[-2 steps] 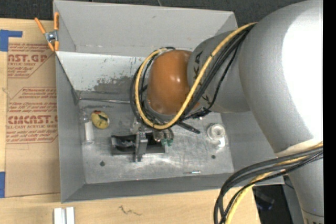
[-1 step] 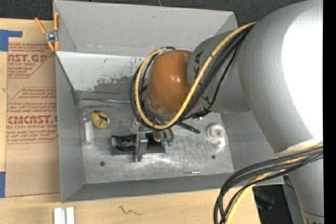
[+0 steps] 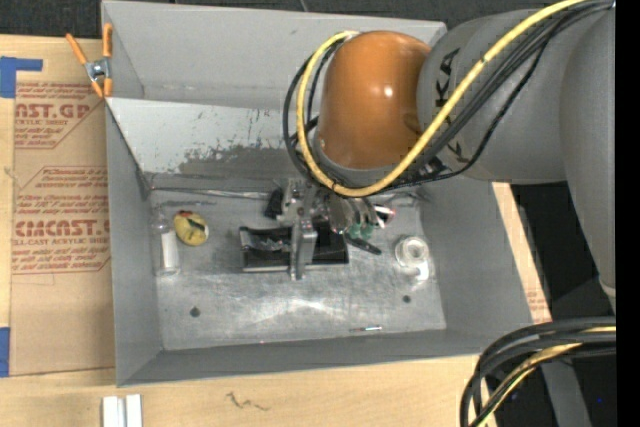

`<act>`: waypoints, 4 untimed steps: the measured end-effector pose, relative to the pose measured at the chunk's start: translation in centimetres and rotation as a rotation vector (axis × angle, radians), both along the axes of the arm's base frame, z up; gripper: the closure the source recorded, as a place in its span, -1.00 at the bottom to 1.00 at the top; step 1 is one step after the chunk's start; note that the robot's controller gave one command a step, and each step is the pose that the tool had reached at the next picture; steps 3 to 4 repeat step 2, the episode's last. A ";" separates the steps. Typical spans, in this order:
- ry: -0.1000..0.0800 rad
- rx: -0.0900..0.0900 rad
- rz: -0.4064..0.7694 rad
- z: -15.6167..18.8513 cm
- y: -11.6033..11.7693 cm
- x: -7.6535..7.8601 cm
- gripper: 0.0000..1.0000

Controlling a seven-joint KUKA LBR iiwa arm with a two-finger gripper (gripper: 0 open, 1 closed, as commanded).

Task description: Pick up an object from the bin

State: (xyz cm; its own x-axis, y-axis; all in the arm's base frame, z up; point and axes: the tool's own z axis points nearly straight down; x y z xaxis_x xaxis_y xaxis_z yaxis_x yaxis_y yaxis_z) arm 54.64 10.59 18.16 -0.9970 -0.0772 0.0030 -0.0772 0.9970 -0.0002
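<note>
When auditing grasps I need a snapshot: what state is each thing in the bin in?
black flat object: lying on the bin floor, under the gripper
gripper: down mid-bin, over the black flat object
yellow round piece: loose at left, untouched
clear tube: lying beside the yellow round piece
clear ring: lying flat at right, untouched

On the left part of the floor of the bin (image 3: 128,255) lies a small round yellow thing (image 3: 190,228) with a dark mark on its top. Just beside it, to the left, a small whitish tube (image 3: 167,250) lies along the foot of the left wall. On the right part, well apart from these two, is a clear whitish piece (image 3: 411,253) of rounded shape; what kind of thing it is I cannot tell. A small green piece (image 3: 361,233) lies near it, toward the middle. The bin stands on a pale wooden bench (image 3: 300,395).
</note>
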 end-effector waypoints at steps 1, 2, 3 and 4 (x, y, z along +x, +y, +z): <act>0.000 0.000 0.000 0.0 0.0 0.0 1.00; 0.004 0.000 -0.017 3.1 -0.4 -0.5 1.00; 0.004 0.000 -0.017 3.1 -0.4 -0.5 1.00; 0.004 0.000 -0.017 3.1 -0.4 -0.5 1.00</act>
